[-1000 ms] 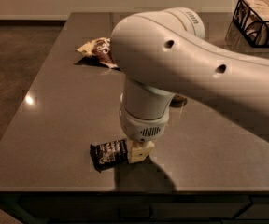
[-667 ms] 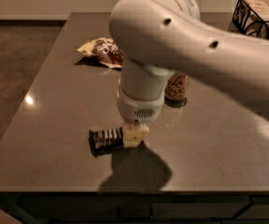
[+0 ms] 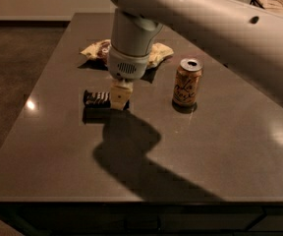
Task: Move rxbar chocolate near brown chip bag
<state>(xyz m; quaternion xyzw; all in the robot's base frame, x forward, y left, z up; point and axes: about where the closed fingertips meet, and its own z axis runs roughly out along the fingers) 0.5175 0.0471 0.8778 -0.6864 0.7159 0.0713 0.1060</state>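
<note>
The rxbar chocolate (image 3: 96, 98), a small black-wrapped bar with white lettering, hangs level just above the dark table (image 3: 220, 146), with its shadow right under it. My gripper (image 3: 119, 100) comes down from above and is shut on the bar's right end. One pale fingertip (image 3: 121, 93) shows in front of the bar. The brown chip bag (image 3: 96, 50) lies a short way behind the gripper at the table's far side. The wrist hides its middle, and its pale right end (image 3: 159, 53) shows past it.
An orange-tan drink can (image 3: 186, 83) stands upright to the right of the gripper. My arm (image 3: 215, 18) spans the upper right. A dark wire basket (image 3: 274, 3) sits at the far right corner. The table's front edge (image 3: 131, 199) is near.
The gripper has moved away from the front edge toward the chip bag, carrying the bar with it. The bar now hangs above the table.
</note>
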